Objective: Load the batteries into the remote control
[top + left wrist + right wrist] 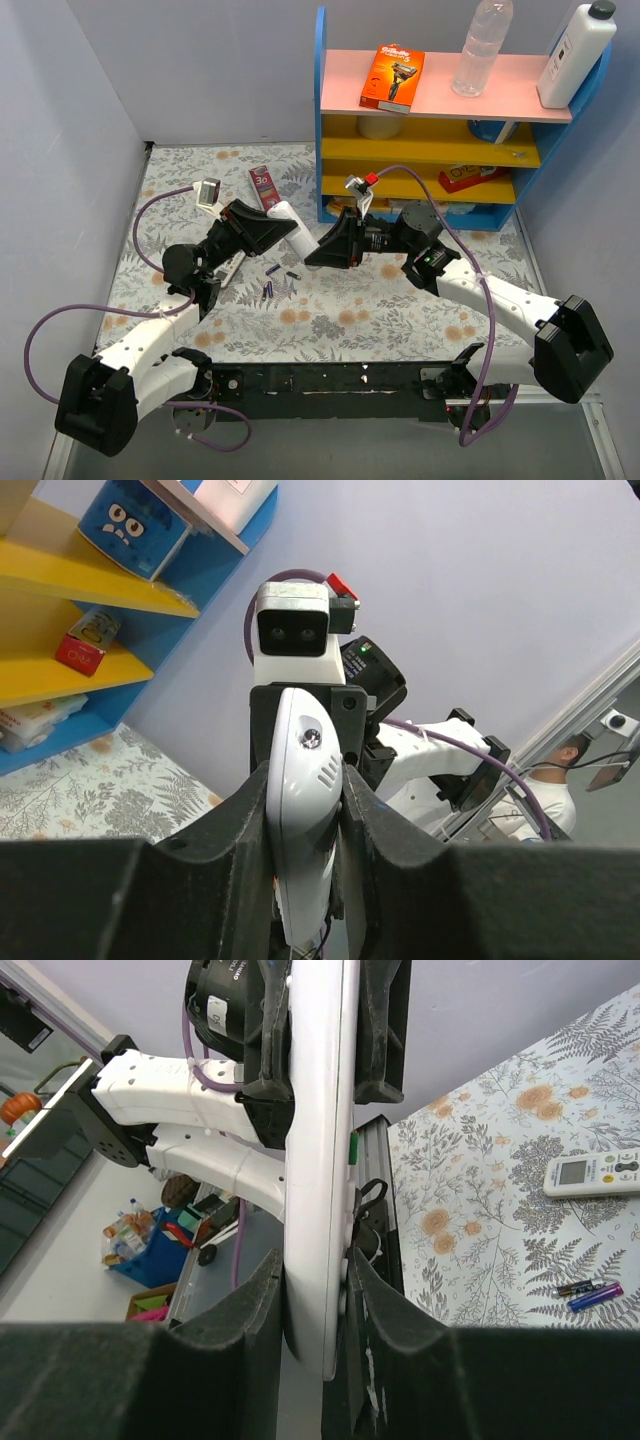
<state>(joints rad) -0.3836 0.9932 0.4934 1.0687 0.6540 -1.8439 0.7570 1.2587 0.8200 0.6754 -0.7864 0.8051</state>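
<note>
Remote control (285,216): white, held off the table just left of the blue shelf's (322,150) lower corner. Left gripper (305,785) is clamped narrow on one end. Right gripper (318,1265) is closed on the opposite end. Batteries (270,288): loose on the floral table (400,310), left of the shelf, nearer the arm bases. A display remote (595,1173) lies near them.

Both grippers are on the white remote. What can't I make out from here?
- Battery compartment of the white remote: top view, left gripper and right gripper cover it; wrist views show only narrow sides.
- Batteries: top view, too small to count; right wrist shows two.
- Second remote: top view, mostly under the left arm.
</note>
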